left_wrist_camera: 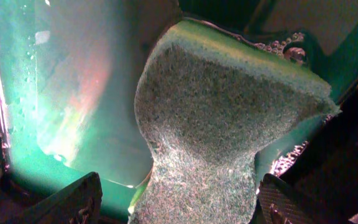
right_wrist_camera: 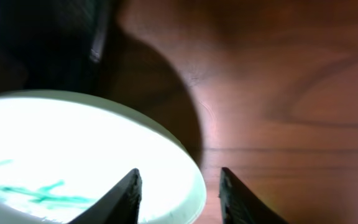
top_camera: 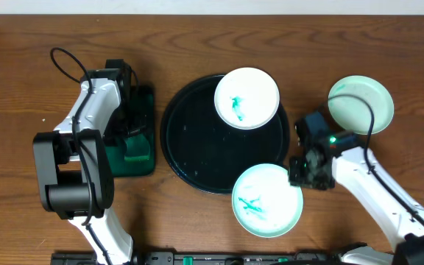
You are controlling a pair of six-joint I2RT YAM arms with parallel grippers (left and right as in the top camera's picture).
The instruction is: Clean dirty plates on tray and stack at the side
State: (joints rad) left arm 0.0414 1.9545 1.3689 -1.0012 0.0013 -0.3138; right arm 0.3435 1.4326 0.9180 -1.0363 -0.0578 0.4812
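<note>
round tray [top_camera: 190,140] sits mid-table [top_camera: 197,44]. far plate [top_camera: 246,98] is on its back-right part, reaching over the rim. near plate [top_camera: 268,199] is at front-right, partly on the rim, the rest out over the table. third plate [top_camera: 361,104] is on the table right of the round tray, apart from it. rectangular tray [top_camera: 142,158] is just left of the round one, with a sponge [left_wrist_camera: 229,124] in it. left gripper [left_wrist_camera: 179,202] is above, a finger on each side of the sponge. right gripper [right_wrist_camera: 178,186] is at the near plate's right edge, jaws astride the rim.
</note>
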